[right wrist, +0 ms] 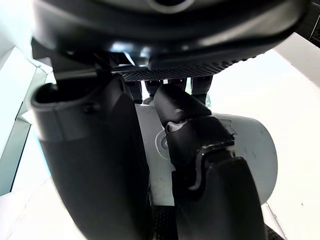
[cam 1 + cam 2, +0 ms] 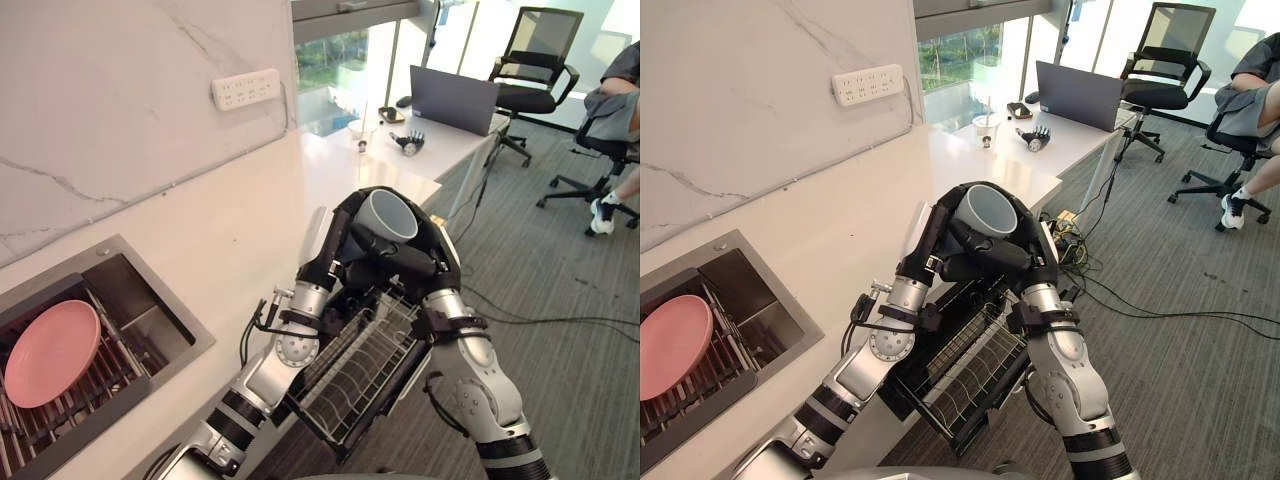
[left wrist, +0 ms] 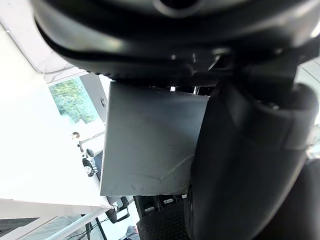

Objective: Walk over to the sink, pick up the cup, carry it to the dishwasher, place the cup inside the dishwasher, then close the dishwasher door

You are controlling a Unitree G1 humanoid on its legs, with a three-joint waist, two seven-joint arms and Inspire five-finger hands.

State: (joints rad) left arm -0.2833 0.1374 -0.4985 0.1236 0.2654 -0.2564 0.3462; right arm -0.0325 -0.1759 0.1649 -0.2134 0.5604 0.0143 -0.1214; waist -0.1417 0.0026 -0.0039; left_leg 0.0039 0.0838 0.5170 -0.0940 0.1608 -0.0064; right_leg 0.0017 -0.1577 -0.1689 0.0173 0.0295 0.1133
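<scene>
A grey cup [image 2: 390,212] is held in the air between both hands, its mouth tipped up and to the right. My left hand [image 2: 333,258] wraps its near left side and my right hand [image 2: 425,255] closes over its right side, with fingers [image 2: 385,248] laid across the front. The left wrist view shows the cup's grey wall [image 3: 150,145] against the hand's thumb [image 3: 245,165]. In the right wrist view, the fingers [image 1: 200,145] curl over the cup [image 1: 252,150]. Right below the hands, the dishwasher's wire rack [image 2: 362,372] is pulled out at the counter's front.
The sink [image 2: 150,320] is set in the white counter [image 2: 240,230] at the left, with a pink plate [image 2: 52,352] on its rack. At the back, a desk bears a laptop [image 2: 455,98]. Office chairs [image 2: 535,60] and a seated person [image 2: 620,110] are on the carpet.
</scene>
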